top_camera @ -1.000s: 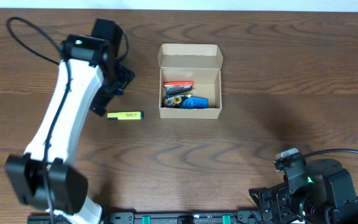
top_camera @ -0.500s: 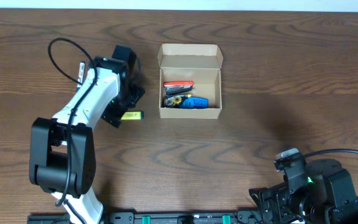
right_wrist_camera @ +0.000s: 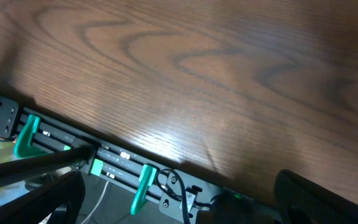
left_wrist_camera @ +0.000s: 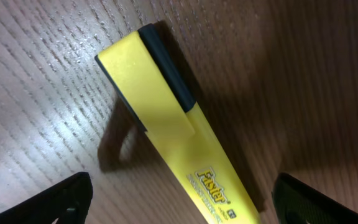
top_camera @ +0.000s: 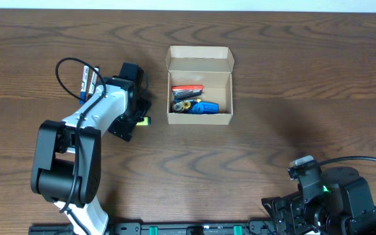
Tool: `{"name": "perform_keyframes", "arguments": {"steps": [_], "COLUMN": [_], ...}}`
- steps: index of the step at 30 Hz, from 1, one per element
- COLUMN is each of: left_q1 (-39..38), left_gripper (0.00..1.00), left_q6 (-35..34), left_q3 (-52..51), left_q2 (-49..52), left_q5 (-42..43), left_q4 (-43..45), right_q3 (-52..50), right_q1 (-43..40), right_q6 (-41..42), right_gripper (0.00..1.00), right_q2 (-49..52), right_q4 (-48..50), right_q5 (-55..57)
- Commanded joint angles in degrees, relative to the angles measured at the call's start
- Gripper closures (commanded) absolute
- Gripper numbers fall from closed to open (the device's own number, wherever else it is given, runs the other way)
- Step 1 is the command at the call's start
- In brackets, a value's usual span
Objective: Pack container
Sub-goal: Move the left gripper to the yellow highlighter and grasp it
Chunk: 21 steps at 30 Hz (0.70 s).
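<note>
The container [top_camera: 200,65] is a small tan cardboard box with its flap lid open, at the table's upper middle. It holds a red pen, a blue item and other small things. A yellow highlighter [top_camera: 145,120] lies left of the box, mostly hidden under my left gripper [top_camera: 134,112]. In the left wrist view the highlighter [left_wrist_camera: 173,130] lies flat on the wood between my open fingers [left_wrist_camera: 179,205], which do not touch it. My right gripper [right_wrist_camera: 179,199] is open and empty, over the table's front edge at bottom right.
A black rail with green clips [right_wrist_camera: 86,158] runs along the front edge of the table. My right arm's base [top_camera: 325,196] sits at the bottom right. My left arm [top_camera: 77,150] stretches from the bottom left towards the box.
My left gripper has moved right and down onto the yellow highlighter, now covering most of it. The right arm has not moved.
</note>
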Motion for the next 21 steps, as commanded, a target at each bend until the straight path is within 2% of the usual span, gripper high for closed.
{"name": "perform_keyframes", "arguments": {"steps": [1, 8, 13, 18, 21], "left_q1": [0.04, 0.04, 0.04, 0.04, 0.04], "left_gripper": [0.08, 0.12, 0.23, 0.42, 0.61], "left_q6": [-3.23, -5.20, -5.40, -5.38, -5.35], "left_q3": [-0.94, -0.94, -0.94, -0.94, -0.94], "left_q2": [0.81, 2.38, 4.26, 4.79, 4.76], "left_q5": [-0.28, 0.15, 1.46, 1.66, 1.66], "left_q4": [0.28, 1.11, 1.57, 1.33, 0.90], "right_q3": [0.00, 0.00, 0.00, 0.00, 0.00], "right_q1": [0.44, 0.44, 0.44, 0.44, 0.44], "right_q6": [0.61, 0.61, 0.59, 0.61, 0.61], "right_gripper": [0.01, 0.01, 0.01, 0.01, 0.01], "right_q2": [-0.07, -0.07, -0.07, -0.07, -0.07], "right_q4": [-0.07, -0.07, -0.07, -0.07, -0.07], "right_q5": [-0.17, -0.17, -0.17, -0.17, -0.17]}}
